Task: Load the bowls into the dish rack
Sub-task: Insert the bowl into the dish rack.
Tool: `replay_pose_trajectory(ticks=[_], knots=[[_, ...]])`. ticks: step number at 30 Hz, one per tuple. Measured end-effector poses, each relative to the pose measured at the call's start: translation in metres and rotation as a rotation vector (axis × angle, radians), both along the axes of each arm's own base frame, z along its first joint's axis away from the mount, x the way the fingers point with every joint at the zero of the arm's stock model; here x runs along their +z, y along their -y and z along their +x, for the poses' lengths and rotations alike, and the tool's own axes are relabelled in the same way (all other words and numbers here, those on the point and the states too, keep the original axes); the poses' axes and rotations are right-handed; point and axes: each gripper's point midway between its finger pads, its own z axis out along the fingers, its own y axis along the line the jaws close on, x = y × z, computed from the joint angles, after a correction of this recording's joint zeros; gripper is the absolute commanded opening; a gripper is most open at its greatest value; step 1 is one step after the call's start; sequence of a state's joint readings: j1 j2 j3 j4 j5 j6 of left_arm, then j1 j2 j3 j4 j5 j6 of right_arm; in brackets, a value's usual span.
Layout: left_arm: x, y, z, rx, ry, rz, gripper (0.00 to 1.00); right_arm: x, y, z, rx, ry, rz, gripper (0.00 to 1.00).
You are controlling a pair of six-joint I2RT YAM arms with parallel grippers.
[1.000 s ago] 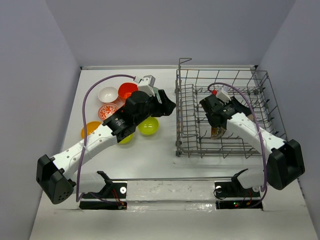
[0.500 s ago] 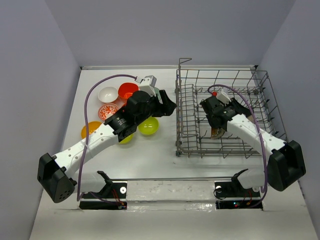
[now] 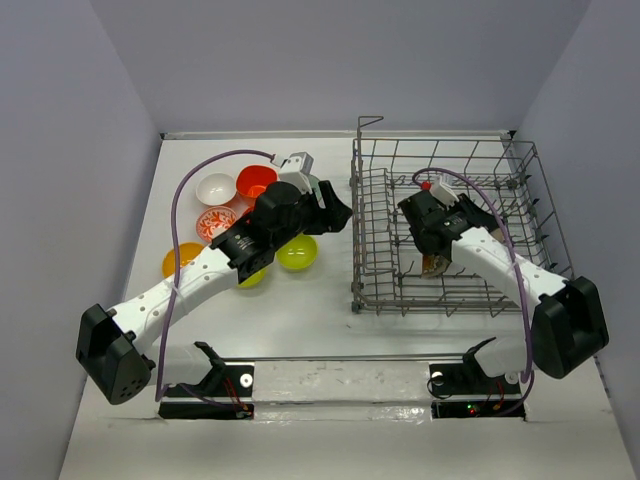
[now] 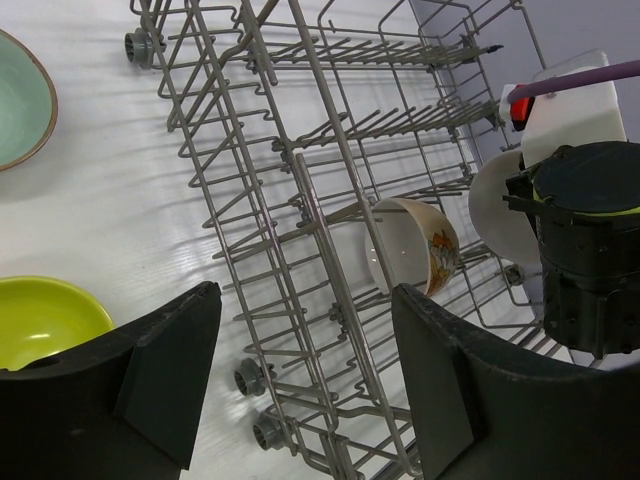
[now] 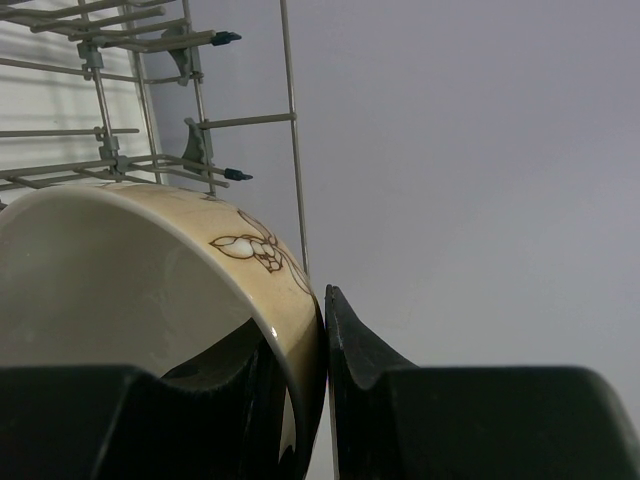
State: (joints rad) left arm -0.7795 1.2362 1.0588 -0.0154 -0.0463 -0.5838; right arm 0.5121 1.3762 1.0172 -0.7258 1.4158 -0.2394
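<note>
My right gripper (image 5: 300,380) is shut on the rim of a cream bowl (image 5: 130,290) with a brown flower pattern, one finger inside and one outside. It holds that bowl (image 3: 435,264) on edge low among the tines of the grey wire dish rack (image 3: 520,170). My left gripper (image 3: 335,212) hangs open and empty just left of the rack's side wall (image 4: 300,190); another bowl in the rack shows through the wires. On the table at the left lie white (image 3: 216,187), red-orange (image 3: 254,180), red-patterned (image 3: 214,222), orange-yellow (image 3: 178,260) and lime green (image 3: 297,252) bowls.
A pale teal bowl (image 4: 20,100) lies on the table near the rack's far left corner. A lime green bowl (image 4: 45,315) sits under my left finger. The rack's small wheels (image 4: 250,378) stick out at its left base. Walls close in the table on three sides.
My right gripper has shifted very slightly inside the rack with the bowl still in it. The left arm has barely moved.
</note>
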Motion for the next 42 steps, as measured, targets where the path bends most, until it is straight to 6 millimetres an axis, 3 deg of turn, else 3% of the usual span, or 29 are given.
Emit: replay_pose_trajectory(ticks=[30,42], knots=[[0.001,-0.002,0.004,0.003,0.003,-0.008,0.77,-0.016,-0.020,0.010,0.039,-0.070,-0.073,0.01],[0.000,-0.002,0.004,0.004,0.002,-0.008,0.77,-0.027,-0.038,0.016,0.077,-0.141,-0.088,0.01]])
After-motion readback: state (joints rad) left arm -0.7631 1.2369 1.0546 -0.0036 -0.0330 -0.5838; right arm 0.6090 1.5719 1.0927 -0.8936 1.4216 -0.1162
